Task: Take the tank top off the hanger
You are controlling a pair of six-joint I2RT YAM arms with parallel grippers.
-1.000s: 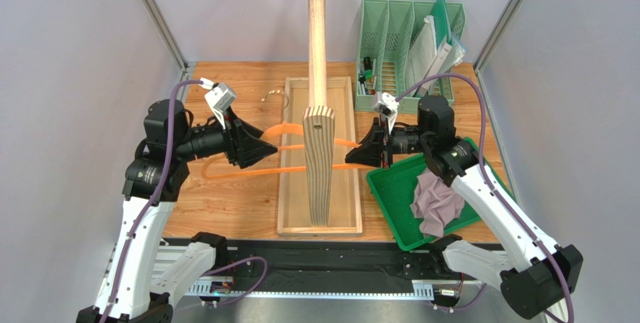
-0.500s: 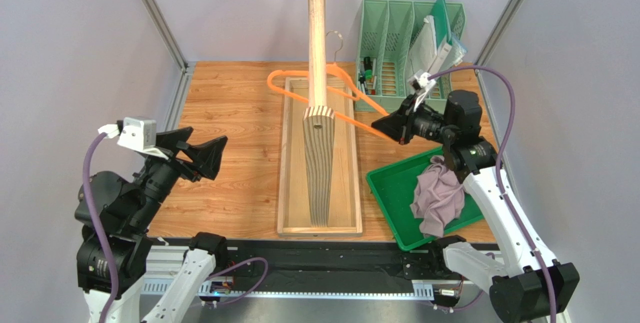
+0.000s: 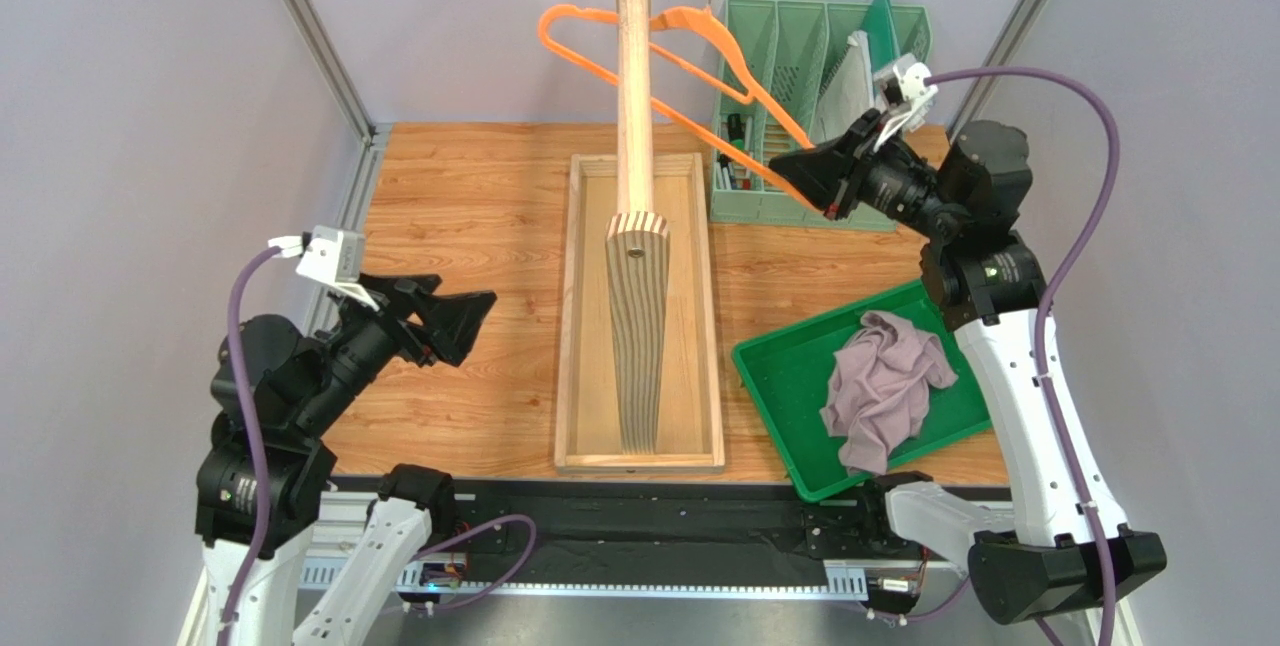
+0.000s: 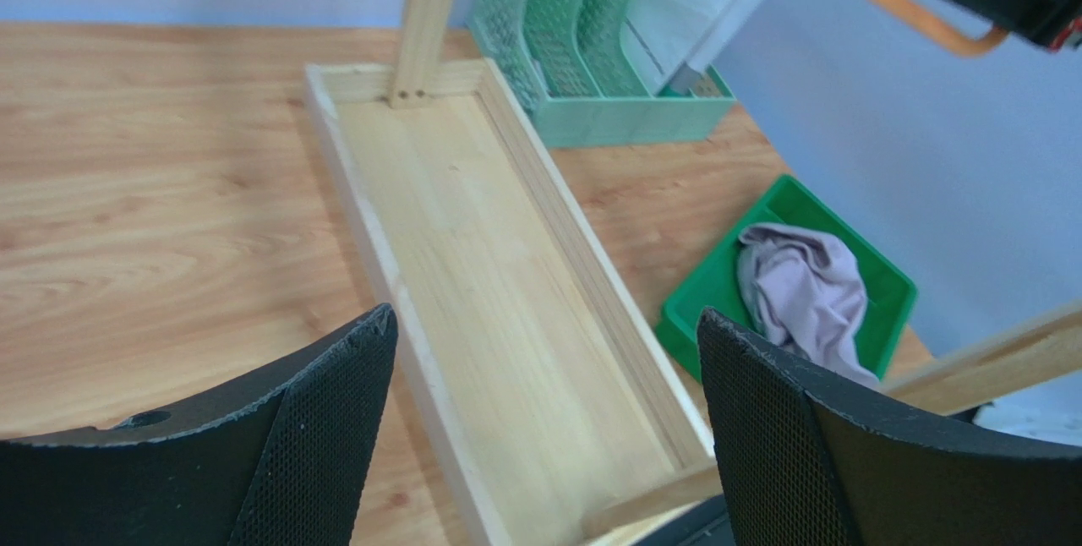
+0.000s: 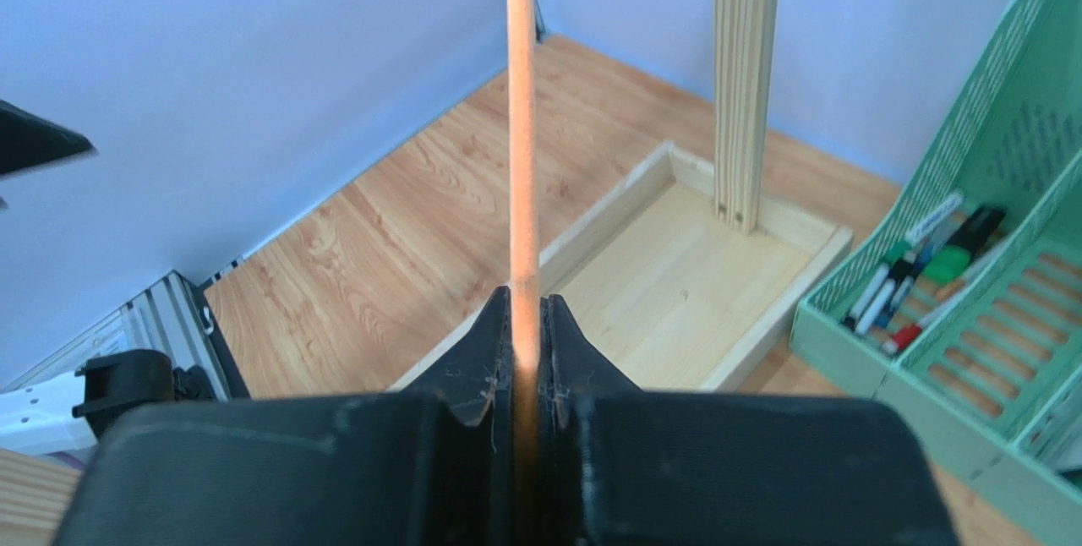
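Orange hanger [image 3: 679,19], bare and clamped in the right pincer [image 3: 784,169], runs leftward past the post [image 3: 634,76], well apart from the spread, empty left pincer [image 3: 463,295]; tank top [image 3: 884,376] lies in the tray [image 3: 769,361].

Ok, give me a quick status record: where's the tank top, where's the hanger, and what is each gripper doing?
tank top: off the hanger, crumpled in the green tray
hanger: bare, raised high near the wooden post
right gripper: shut on the hanger's bar
left gripper: open, holding nothing, apart from hanger and tank top
task state: garment looks removed
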